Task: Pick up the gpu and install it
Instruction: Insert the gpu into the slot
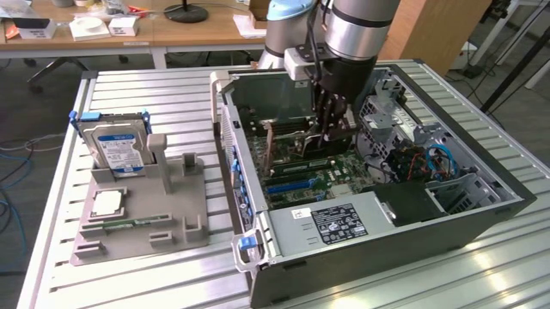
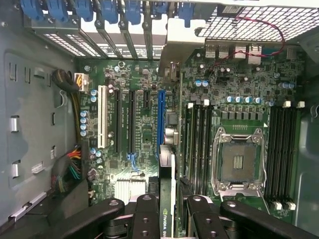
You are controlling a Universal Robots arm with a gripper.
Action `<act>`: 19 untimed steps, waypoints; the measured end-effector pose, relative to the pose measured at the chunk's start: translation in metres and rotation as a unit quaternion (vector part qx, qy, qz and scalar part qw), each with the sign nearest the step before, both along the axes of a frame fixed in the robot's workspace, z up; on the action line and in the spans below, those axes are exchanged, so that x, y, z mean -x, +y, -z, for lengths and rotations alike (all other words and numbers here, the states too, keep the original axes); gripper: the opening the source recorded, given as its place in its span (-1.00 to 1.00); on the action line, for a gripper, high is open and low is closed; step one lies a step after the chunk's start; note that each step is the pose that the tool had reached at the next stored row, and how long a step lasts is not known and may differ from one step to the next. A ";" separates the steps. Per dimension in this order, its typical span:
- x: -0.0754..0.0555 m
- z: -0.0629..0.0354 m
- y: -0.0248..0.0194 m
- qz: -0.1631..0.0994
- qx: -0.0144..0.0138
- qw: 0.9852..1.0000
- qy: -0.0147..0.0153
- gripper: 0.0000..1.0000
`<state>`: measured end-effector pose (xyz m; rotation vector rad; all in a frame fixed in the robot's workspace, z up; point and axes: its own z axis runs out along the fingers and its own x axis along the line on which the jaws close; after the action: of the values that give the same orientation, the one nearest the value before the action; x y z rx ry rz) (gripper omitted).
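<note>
Wrist view: my gripper has its fingers clamped on the gpu, held edge-on in line with the motherboard's blue slot. Green lettering on the card possibly reads NVIDIA.

Exterior view: I hang inside the open computer case. The hard drive stands outside, its blue label unreadable.

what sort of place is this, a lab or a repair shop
Probably a robotics lab: a robot arm holds a gpu inside an open pc case on a slatted metal table, with cluttered desks behind.
</note>
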<state>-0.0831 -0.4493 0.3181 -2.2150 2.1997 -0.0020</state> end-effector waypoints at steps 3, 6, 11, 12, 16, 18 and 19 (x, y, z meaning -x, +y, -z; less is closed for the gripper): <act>0.000 0.0017 0.0000 0.000 0.000 1.000 0.000 -0.47; 0.000 0.0039 0.0000 0.000 0.000 1.000 0.000 -0.47; 0.000 0.0044 0.0000 0.000 0.000 1.000 0.000 -0.47; 0.000 0.0045 0.0000 0.000 0.000 1.000 0.000 -0.47; 0.004 0.0045 0.0000 0.000 0.000 1.000 0.000 -0.47; 0.005 0.0045 0.0000 0.000 0.000 1.000 0.000 -0.47; 0.005 0.0045 0.0000 0.000 0.000 1.000 0.000 -0.47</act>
<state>-0.0876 -0.4493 0.3136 -2.2152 2.1996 -0.0021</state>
